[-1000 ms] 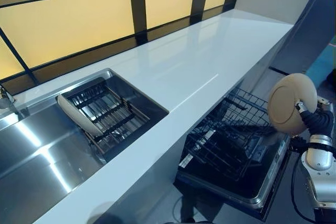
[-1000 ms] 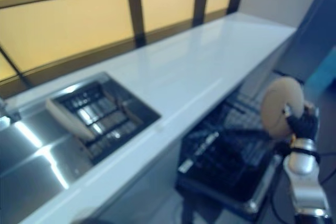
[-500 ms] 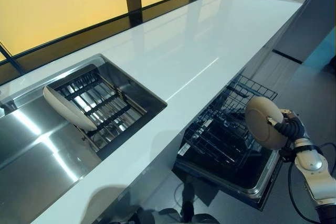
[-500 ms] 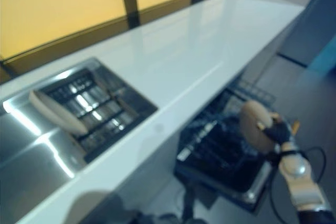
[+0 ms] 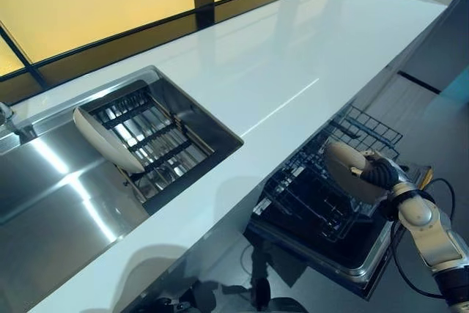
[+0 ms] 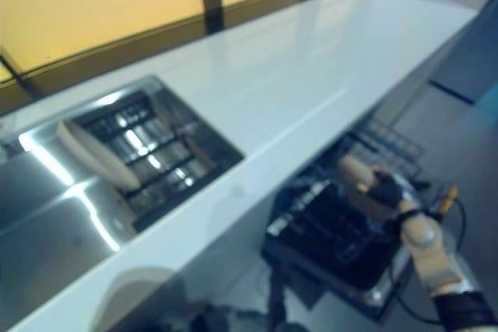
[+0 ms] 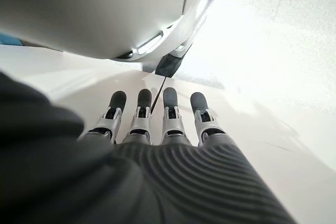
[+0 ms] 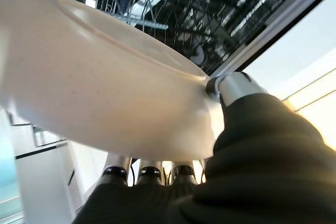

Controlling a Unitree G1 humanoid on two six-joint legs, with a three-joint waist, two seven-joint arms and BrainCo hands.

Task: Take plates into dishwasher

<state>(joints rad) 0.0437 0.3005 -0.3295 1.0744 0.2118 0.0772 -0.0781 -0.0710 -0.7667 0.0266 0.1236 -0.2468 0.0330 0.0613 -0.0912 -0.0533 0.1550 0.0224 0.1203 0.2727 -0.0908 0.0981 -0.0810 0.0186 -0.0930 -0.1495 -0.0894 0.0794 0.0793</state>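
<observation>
My right hand [image 5: 379, 174] is shut on a beige plate [image 5: 346, 170], thumb on one face and fingers behind it, as the right wrist view shows with the plate [image 8: 100, 72] close up. The plate hangs tilted just over the pulled-out black wire rack [image 5: 315, 196] of the open dishwasher under the counter. A second beige plate [image 5: 108, 141] leans on edge in the drying rack [image 5: 150, 144] inside the steel sink. My left hand [image 7: 152, 124] appears only in its wrist view, fingers straight, holding nothing.
A long white counter [image 5: 278, 71] runs between the sink [image 5: 51, 203] and the far wall, its edge overhanging the dishwasher. A tap [image 5: 7, 119] stands at the sink's far left. Yellow panels with dark frames line the back.
My right hand has lowered the plate from beside the dishwasher down to just above the wire rack, turning it more edge-on. The camera has shifted as well.
</observation>
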